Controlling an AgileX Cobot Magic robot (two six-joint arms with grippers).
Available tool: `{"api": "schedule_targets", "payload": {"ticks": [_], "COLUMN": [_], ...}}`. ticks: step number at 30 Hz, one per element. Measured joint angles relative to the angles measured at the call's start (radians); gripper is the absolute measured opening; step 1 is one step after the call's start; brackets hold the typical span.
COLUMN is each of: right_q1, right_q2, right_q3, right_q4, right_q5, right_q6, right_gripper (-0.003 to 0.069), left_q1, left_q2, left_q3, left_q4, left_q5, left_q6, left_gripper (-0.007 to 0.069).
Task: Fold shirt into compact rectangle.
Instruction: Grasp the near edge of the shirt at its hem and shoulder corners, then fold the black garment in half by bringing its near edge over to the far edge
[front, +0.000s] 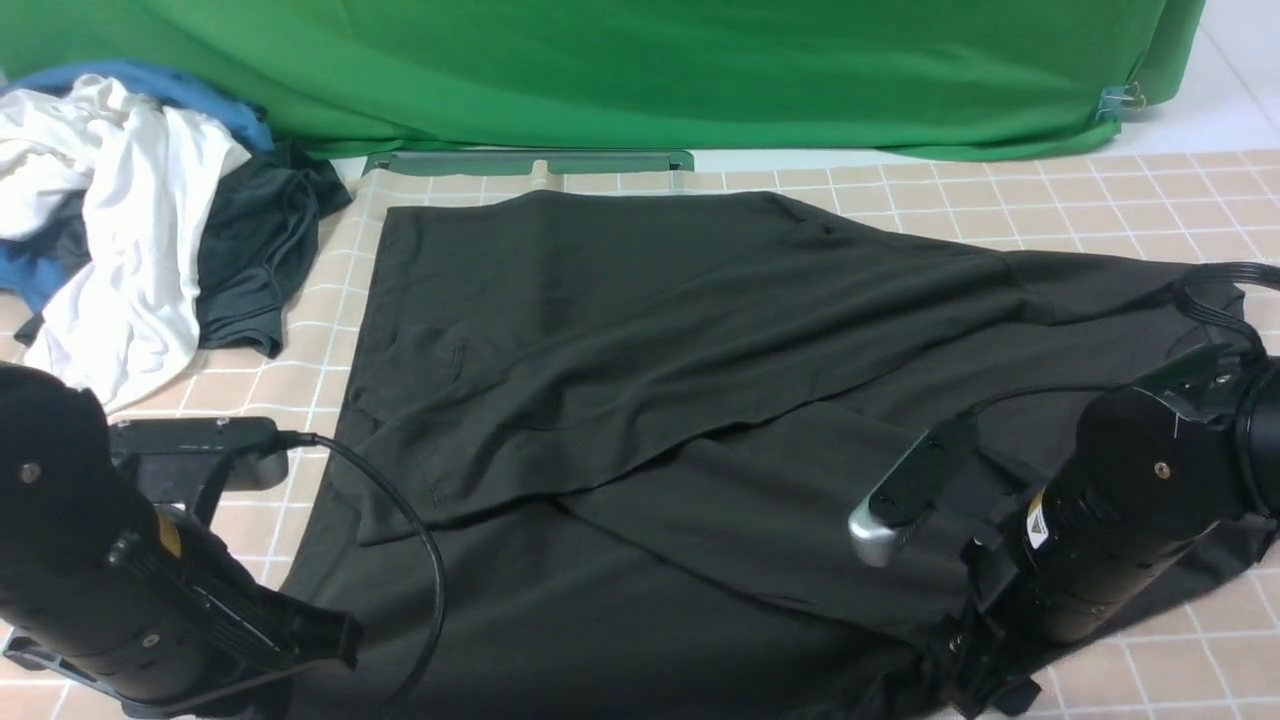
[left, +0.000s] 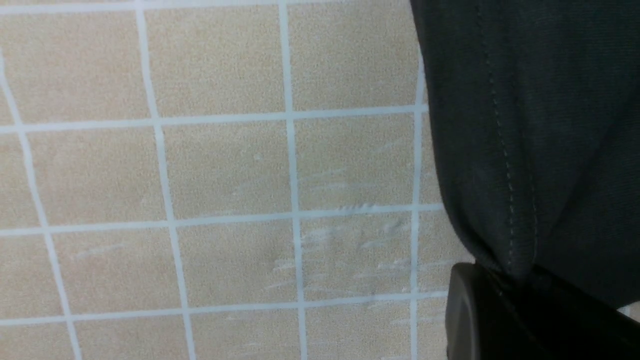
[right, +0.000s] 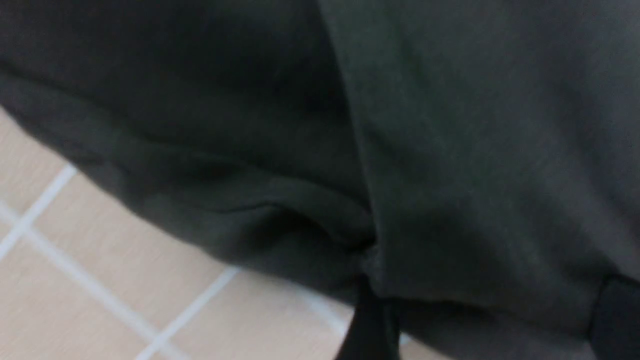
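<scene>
The large black shirt (front: 640, 400) lies spread across the checked table, with one side folded over diagonally toward the middle. My left gripper (left: 520, 280) is at the shirt's near left corner and is shut on its stitched hem (left: 505, 175); one dark finger (left: 465, 310) shows beside the pinched cloth. In the front view that gripper is hidden under the left arm (front: 150, 600). My right gripper (right: 492, 320) is at the near right edge of the shirt (right: 450, 150). Its jaws stand wide apart with slack cloth lying between the fingers (right: 370, 330). The right arm (front: 1100, 520) hangs over that corner.
A heap of white, blue and dark grey clothes (front: 120, 220) sits at the back left. A green backdrop cloth (front: 640, 70) hangs behind the table, with a green bar (front: 530, 162) at its foot. Bare checked tablecloth (front: 1100, 200) shows at the back right.
</scene>
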Motion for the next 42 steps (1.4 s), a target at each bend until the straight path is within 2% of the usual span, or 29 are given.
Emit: {"api": "schedule_targets", "payload": {"ticks": [1, 2, 5, 6, 7, 18, 23, 28, 33, 42], "right_q1": [0.000, 0.000, 0.000, 0.000, 0.000, 0.000, -0.033, -0.116, -0.201, -0.264], "right_q2": [0.002, 0.006, 0.007, 0.007, 0.007, -0.204, -0.209, -0.113, 0.095, 0.472], "right_q3": [-0.001, -0.001, -0.007, -0.011, -0.013, -0.069, -0.195, -0.347, -0.615, -1.064], "right_q4": [-0.009, -0.020, -0.035, -0.043, -0.050, -0.060, -0.065, -0.065, -0.065, -0.062], "right_q5": [-0.006, -0.015, -0.026, -0.020, -0.008, 0.226, 0.286, 0.288, 0.288, 0.287], "right_q6": [-0.003, -0.007, -0.009, -0.003, 0.000, 0.003, -0.012, -0.044, -0.091, -0.136], "right_gripper": [0.0506, 0.0435, 0.0176, 0.0116, 0.0090, 0.0082, 0.0082, 0.0082, 0.0082, 0.0082], "left_q1": [0.000, 0.000, 0.000, 0.000, 0.000, 0.003, 0.053, 0.100, 0.145, 0.202], "left_q2": [0.000, 0.000, 0.000, 0.000, 0.000, 0.016, 0.118, 0.265, 0.494, 0.849], "left_q3": [0.000, 0.000, 0.000, -0.003, -0.013, -0.274, -0.455, -0.621, -0.856, -1.199], "left_q4": [0.000, 0.000, -0.002, -0.007, -0.011, 0.012, 0.012, 0.000, -0.012, -0.023], "left_q5": [-0.005, -0.012, -0.026, -0.026, -0.018, 0.028, 0.021, -0.007, -0.032, -0.049], "left_q6": [0.000, 0.000, 0.000, 0.000, 0.000, -0.099, -0.105, -0.085, -0.077, -0.078], "left_gripper": [0.0035, 0.0035, 0.0035, 0.0035, 0.0035, 0.0035, 0.0035, 0.0035, 0.0035, 0.0035]}}
